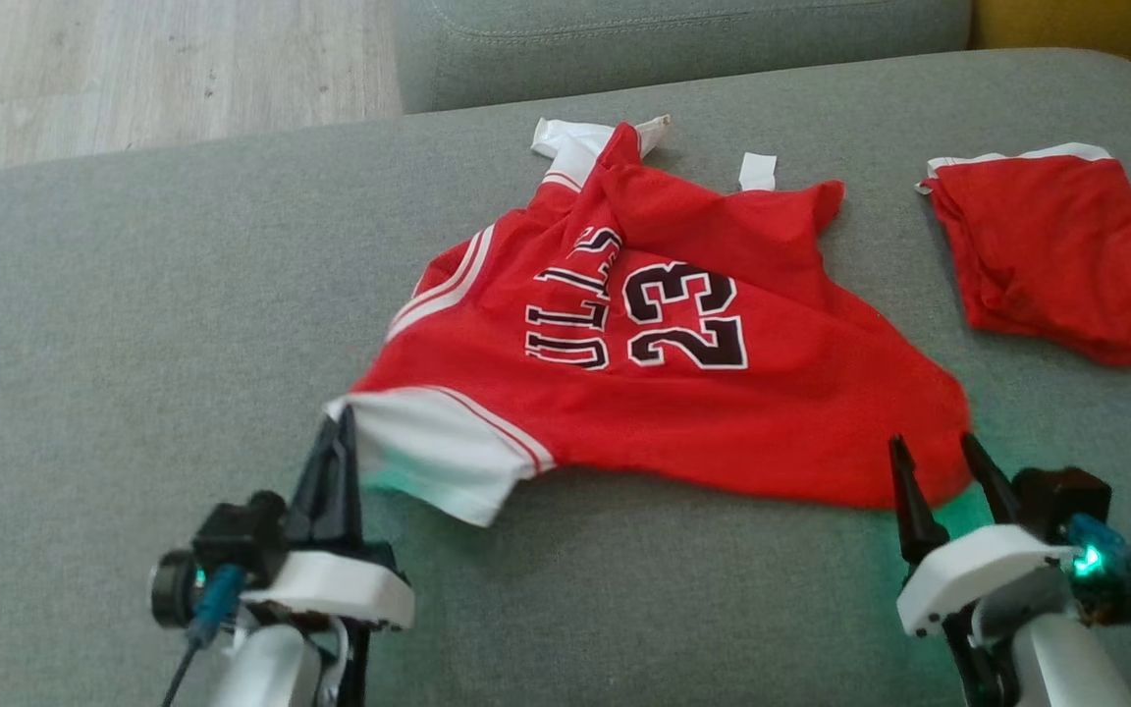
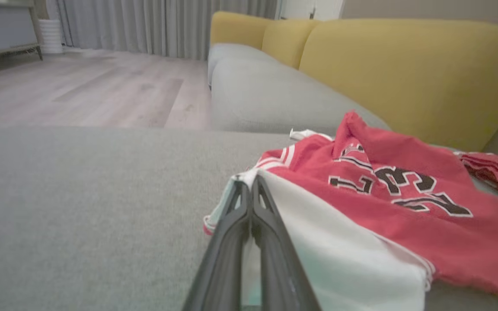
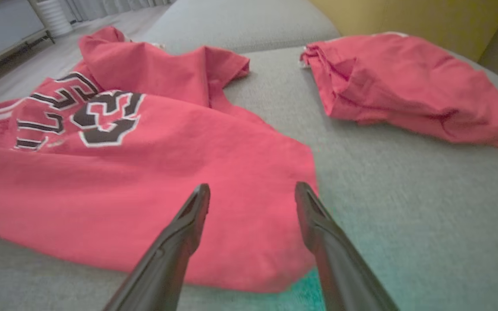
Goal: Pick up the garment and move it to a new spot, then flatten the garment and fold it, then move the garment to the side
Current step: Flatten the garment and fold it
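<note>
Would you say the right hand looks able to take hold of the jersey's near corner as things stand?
Probably yes: the right hand is open and poised right at that corner of the jersey, and nothing on the sofa stands between them.

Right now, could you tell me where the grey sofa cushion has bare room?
Widest bare patch: grey sofa cushion left of the red number 23 jersey, towards the wooden floor. A strip also lies between the left gripper and right gripper. Crowded: the narrow gap by the folded red garment.
</note>
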